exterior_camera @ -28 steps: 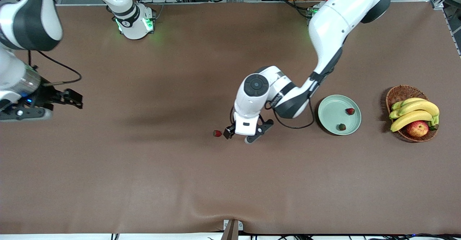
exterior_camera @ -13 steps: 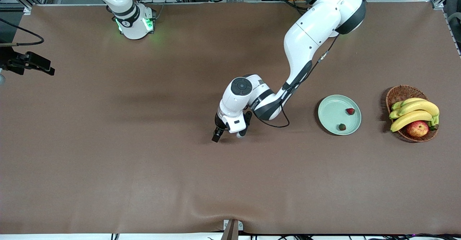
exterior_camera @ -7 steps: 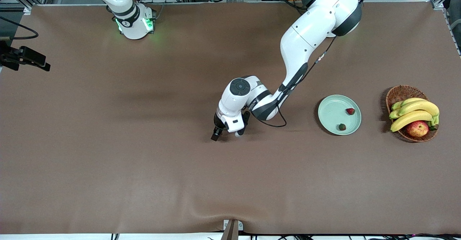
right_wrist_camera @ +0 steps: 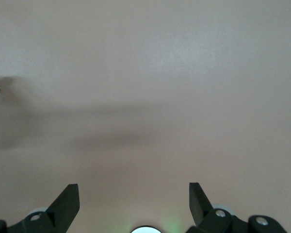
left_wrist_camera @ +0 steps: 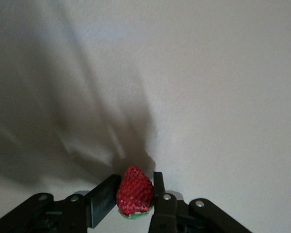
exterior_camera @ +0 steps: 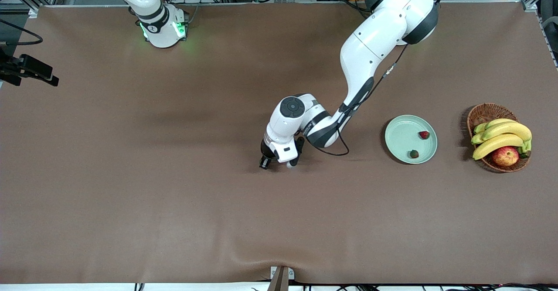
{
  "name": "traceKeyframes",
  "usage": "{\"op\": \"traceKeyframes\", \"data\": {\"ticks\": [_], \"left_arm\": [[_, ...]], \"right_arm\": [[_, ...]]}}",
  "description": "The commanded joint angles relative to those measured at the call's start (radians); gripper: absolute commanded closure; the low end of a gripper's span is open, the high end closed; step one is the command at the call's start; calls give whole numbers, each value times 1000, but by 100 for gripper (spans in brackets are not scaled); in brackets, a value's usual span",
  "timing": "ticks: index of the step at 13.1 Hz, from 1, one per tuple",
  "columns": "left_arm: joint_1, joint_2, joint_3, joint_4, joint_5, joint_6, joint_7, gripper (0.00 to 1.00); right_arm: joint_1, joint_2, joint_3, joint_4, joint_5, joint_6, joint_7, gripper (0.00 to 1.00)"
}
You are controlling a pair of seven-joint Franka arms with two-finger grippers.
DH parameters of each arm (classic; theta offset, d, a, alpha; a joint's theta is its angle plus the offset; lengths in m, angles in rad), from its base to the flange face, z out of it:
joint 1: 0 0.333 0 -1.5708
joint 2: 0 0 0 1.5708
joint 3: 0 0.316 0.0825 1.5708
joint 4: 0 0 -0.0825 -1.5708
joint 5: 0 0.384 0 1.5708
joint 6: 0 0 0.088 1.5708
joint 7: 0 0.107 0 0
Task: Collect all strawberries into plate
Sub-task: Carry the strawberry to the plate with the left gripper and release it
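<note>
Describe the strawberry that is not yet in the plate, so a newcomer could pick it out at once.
Start at the brown table and follow the left arm down to the left gripper, low over the table's middle. The strawberry sits pinched between its jaws, red with a green top. Its two neighbours, strawberries, lie loose in the mint-green plate beside the fruit basket.

We see the left gripper (left_wrist_camera: pixel 135 196) clamped on a red strawberry (left_wrist_camera: pixel 134 191), one finger (left_wrist_camera: pixel 104 200) each side, green leaves toward the wrist, brown table (left_wrist_camera: pixel 208 97) below.
</note>
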State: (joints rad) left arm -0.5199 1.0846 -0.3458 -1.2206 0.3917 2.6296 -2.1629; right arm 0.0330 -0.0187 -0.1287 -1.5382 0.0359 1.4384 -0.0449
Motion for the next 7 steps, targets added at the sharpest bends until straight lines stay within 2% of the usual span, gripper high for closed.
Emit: {"op": "traceKeyframes", "data": {"ticks": [1,5,7], "left_arm": [[9,-6,5,23,-17,6,21,100],[70,-81,-7,20,-34,-52,47,100],[107,-120,-39,18,-68,-118,127,100]], "right_arm": [[-30,11,6,32,27,-9,10,0],[-28,11,8,33,27,-10,10,0],[-28,11,8,33,24,-12,10,0]]}}
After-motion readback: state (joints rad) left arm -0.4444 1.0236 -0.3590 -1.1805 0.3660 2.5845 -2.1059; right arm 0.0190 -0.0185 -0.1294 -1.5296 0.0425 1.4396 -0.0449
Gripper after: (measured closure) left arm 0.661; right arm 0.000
